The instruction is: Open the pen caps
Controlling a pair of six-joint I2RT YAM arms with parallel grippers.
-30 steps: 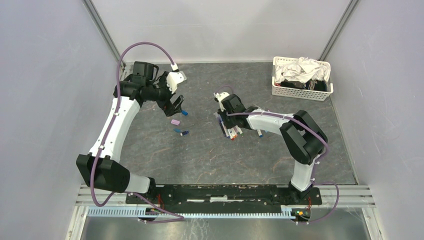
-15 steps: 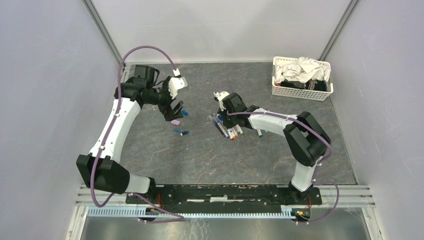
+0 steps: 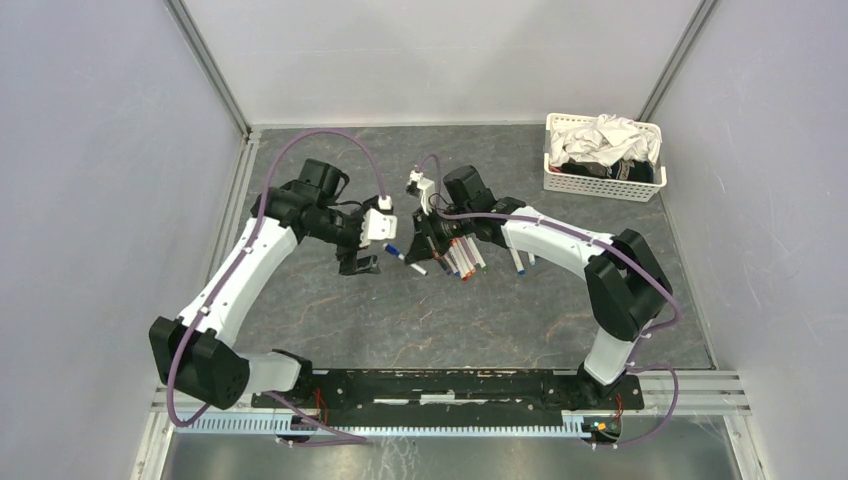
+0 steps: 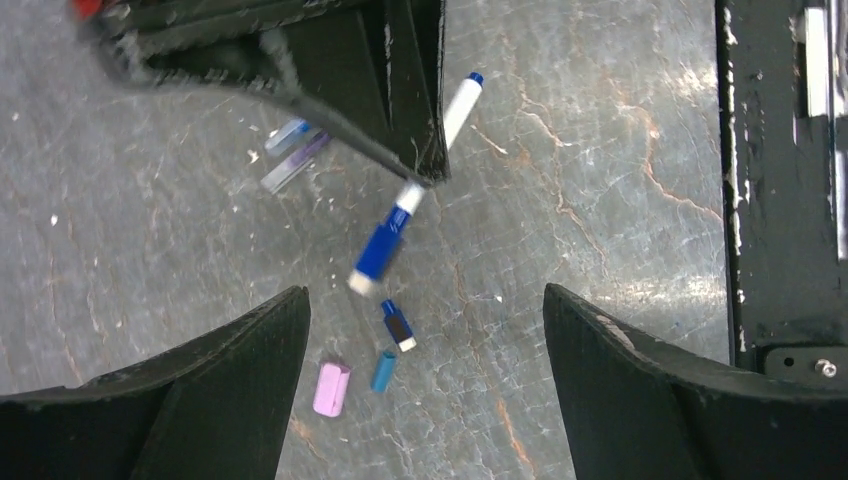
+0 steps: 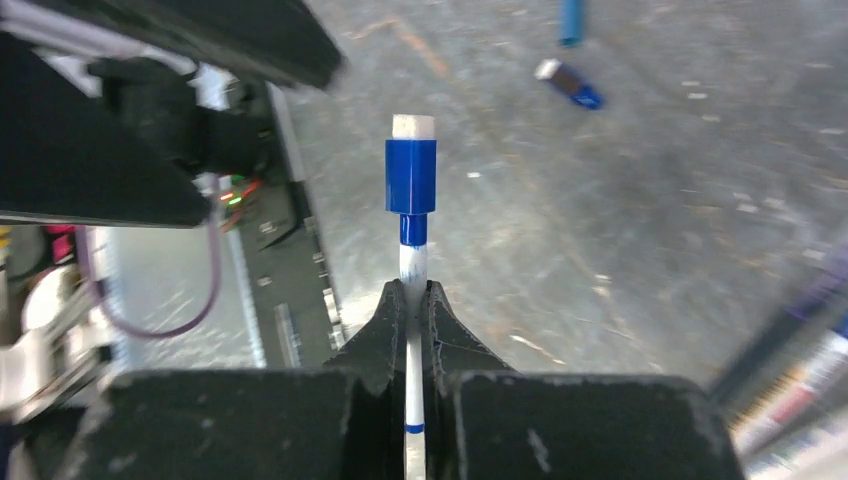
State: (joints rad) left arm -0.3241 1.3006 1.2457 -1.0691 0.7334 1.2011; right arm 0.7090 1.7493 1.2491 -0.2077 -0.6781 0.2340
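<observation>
White mesh basket (image 3: 603, 186) with cloth sitting upper right of the top view. Left gripper (image 4: 420, 300) hanging spread wide, gripping nothing. Right gripper (image 5: 410, 300) pinching a white-barrelled pen (image 5: 412, 262) at centre frame, blue cap (image 5: 411, 175) seated on its far end, pointing at the left gripper. Other pens (image 3: 466, 256) lying clustered just right of it. 3 loose caps lying lower centre of the left wrist view: lilac cap (image 4: 331, 388), light-blue cap (image 4: 383, 369), dark-blue cap (image 4: 398, 325).

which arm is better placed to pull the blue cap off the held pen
Left. The left gripper is open, facing the blue cap; the right gripper is shut on the pen.
</observation>
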